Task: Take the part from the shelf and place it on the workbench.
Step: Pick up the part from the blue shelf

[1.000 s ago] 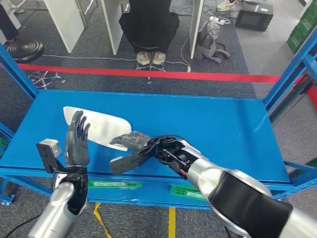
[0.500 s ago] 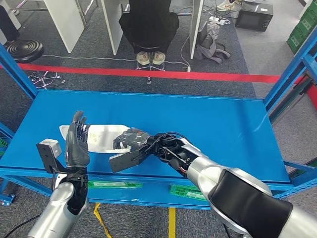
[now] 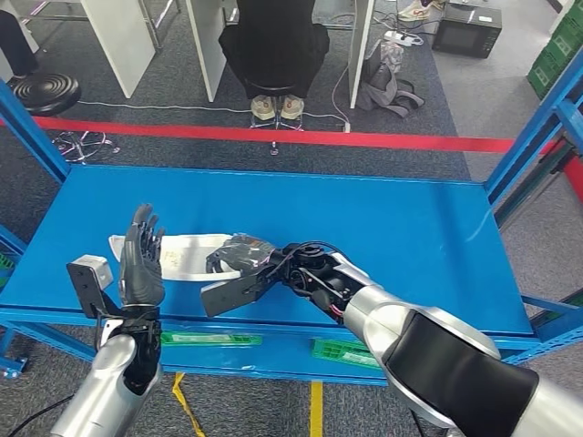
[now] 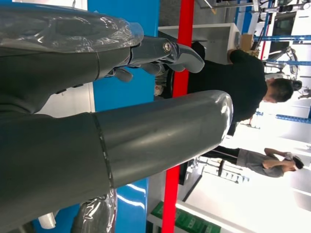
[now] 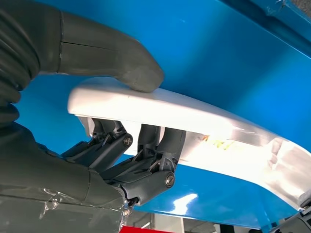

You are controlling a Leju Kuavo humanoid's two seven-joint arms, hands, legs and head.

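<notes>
A long white part (image 3: 180, 257) lies on the blue shelf (image 3: 385, 228), towards its left front. My right hand (image 3: 237, 256) grips the part's right end. In the right wrist view the thumb (image 5: 110, 53) presses one face of the white part (image 5: 176, 109) and the fingers (image 5: 154, 160) wrap the other face, with the part raised off the blue surface on that side. My left hand (image 3: 141, 259) stands upright and open by the part's left end, palm turned to it, holding nothing. The left wrist view looks past the spread fingers (image 4: 165, 48) of that hand.
Blue shelf uprights (image 3: 543, 118) rise at the right and another (image 3: 27, 127) at the left. Beyond the shelf a person in black (image 3: 275, 36) sits behind a red barrier tape (image 3: 385, 139). A black stool (image 3: 43, 91) stands far left, and a dark box (image 3: 467, 27) at the far right.
My right hand has closed on the part's right end, and the part has tipped up and slid slightly left. The left hand has stayed in place.
</notes>
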